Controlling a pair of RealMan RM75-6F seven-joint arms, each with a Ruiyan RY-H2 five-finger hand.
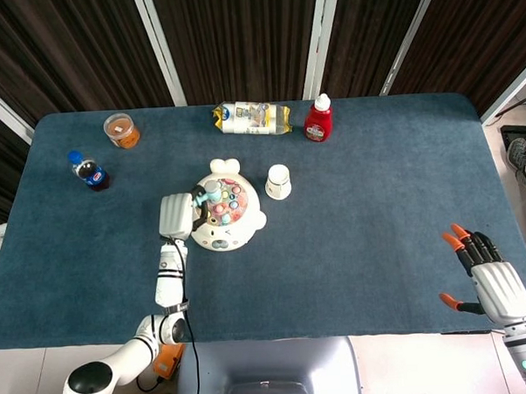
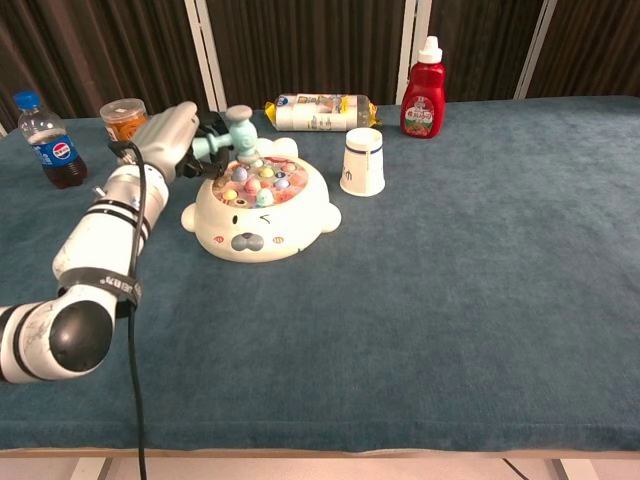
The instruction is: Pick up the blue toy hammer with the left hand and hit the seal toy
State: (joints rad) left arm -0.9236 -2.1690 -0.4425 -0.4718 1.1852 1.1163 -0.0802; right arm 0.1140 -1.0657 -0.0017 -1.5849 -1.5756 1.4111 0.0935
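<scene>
The white seal toy (image 2: 262,210) (image 1: 226,215) sits mid-table, its top set with several coloured pegs. My left hand (image 2: 168,137) (image 1: 176,215) grips the pale blue toy hammer (image 2: 231,135) (image 1: 207,196) by its handle, just left of the toy. The hammer's head hangs a little above the toy's far-left rim, apart from the pegs. My right hand (image 1: 492,274) rests open near the table's front right corner, fingers spread, holding nothing; the chest view does not show it.
A white paper cup (image 2: 362,161) stands just right of the seal. Along the back lie a snack packet (image 2: 320,111), a red ketchup bottle (image 2: 423,88) and an orange tub (image 2: 124,120). A cola bottle (image 2: 45,141) stands at far left.
</scene>
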